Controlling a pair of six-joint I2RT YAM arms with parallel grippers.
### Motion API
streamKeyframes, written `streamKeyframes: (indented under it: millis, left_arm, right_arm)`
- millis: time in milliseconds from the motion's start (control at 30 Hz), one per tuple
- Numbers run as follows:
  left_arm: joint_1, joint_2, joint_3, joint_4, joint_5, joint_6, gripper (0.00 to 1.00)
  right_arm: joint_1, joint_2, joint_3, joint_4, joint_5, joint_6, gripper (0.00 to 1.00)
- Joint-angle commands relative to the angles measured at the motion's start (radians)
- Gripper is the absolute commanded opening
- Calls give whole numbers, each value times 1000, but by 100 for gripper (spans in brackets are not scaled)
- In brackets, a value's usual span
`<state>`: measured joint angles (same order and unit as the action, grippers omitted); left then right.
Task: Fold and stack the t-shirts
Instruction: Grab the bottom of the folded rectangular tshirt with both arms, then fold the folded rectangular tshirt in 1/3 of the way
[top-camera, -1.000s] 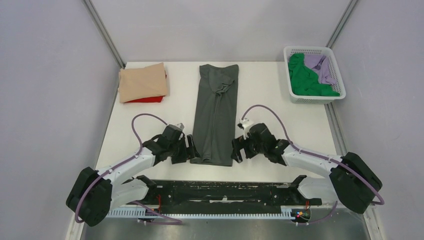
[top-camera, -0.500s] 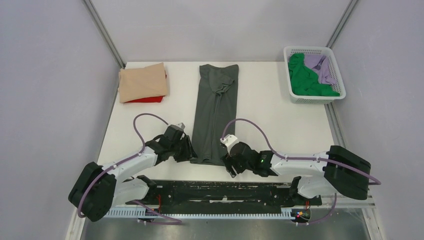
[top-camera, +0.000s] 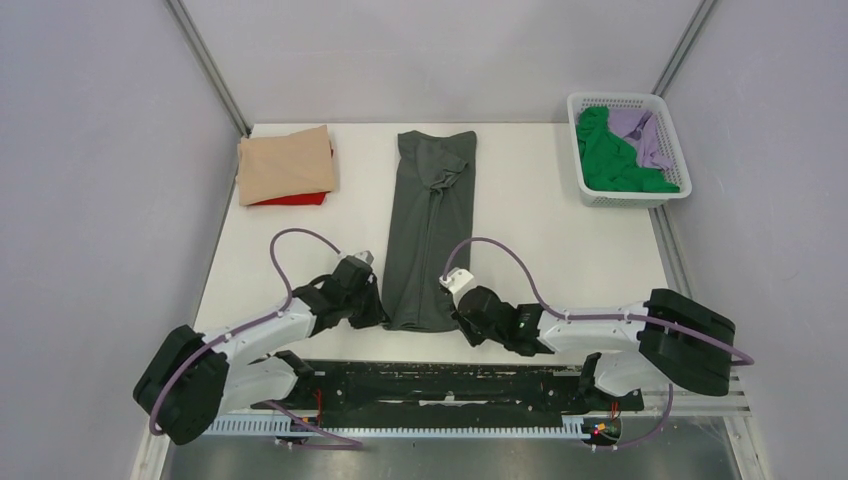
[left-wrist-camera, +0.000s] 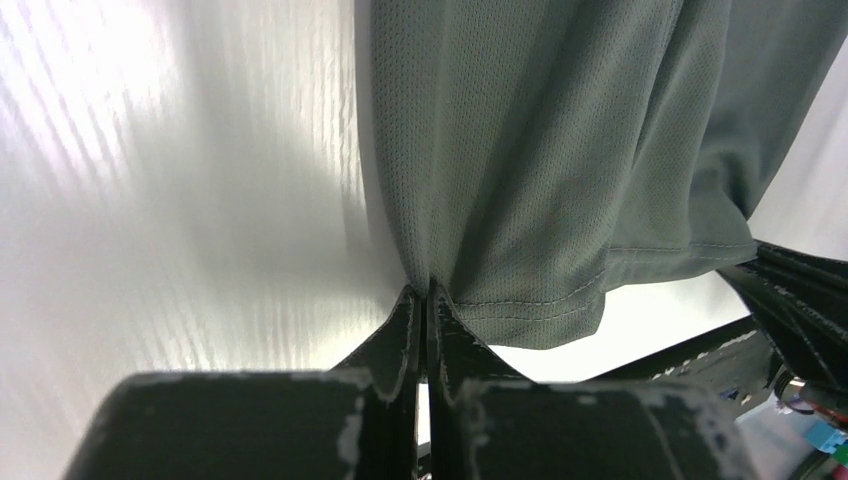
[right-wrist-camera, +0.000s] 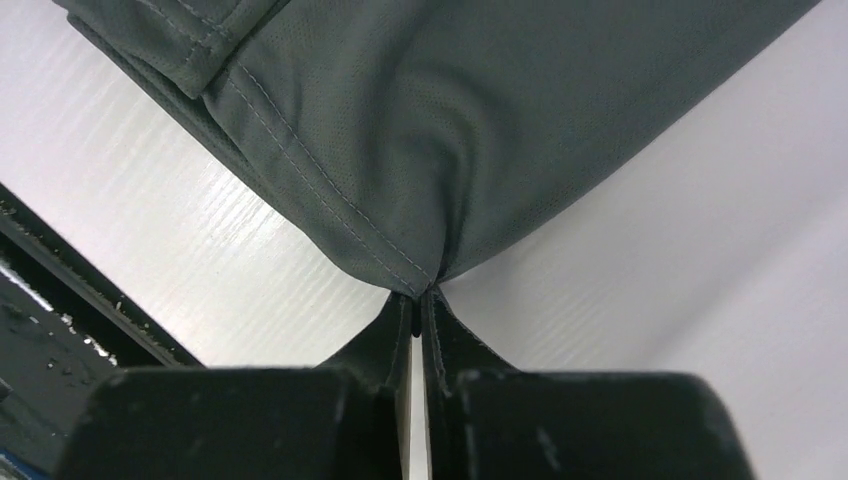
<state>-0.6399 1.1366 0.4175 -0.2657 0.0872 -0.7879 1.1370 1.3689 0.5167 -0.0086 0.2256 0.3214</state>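
Note:
The dark grey t-shirt (top-camera: 430, 225) lies as a long narrow strip down the middle of the white table (top-camera: 560, 240). My left gripper (top-camera: 383, 312) is shut on its near left hem corner; in the left wrist view the cloth (left-wrist-camera: 560, 150) bunches into the closed tips of the left gripper (left-wrist-camera: 428, 292). My right gripper (top-camera: 458, 318) is shut on the near right corner, where the hem of the grey shirt (right-wrist-camera: 420, 120) puckers into the right gripper (right-wrist-camera: 418, 294). A folded tan t-shirt (top-camera: 286, 163) rests on a red one (top-camera: 290, 200) at the back left.
A white lattice basket (top-camera: 590, 190) at the back right holds a green shirt (top-camera: 610, 155) and a lilac one (top-camera: 645, 135). Grey walls enclose the table on three sides. The black arm mounting rail (top-camera: 440, 380) runs along the near edge.
The right gripper moved inward to the near right corner of the grey shirt, and both grippers went from open to shut on its hem. The right arm swung left and nearer.

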Motion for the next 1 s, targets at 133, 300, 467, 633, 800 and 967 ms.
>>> streamKeyframes:
  millis: [133, 300, 467, 633, 800, 967]
  left_arm:
    - [-22, -169, -6, -221, 36, -32, 2]
    - [-23, -260, 37, -254, 64, -37, 2]
    - [-23, -203, 130, -202, 44, -19, 2]
    - [-20, -51, 282, -193, -50, 41, 2]
    - [13, 85, 423, -185, -171, 81, 2]
    - [81, 268, 579, -156, -180, 117, 2]
  right_arm:
    - [75, -98, -82, 35, -64, 41, 0]
    - [81, -159, -84, 35, -32, 52, 0]
    - [58, -179, -22, 18, 28, 30, 0]
    - [-32, -167, 35, 28, 64, -16, 0]
    - [-158, -94, 124, 55, 60, -84, 0]
    - [-272, 24, 231, 110, 79, -126, 0]
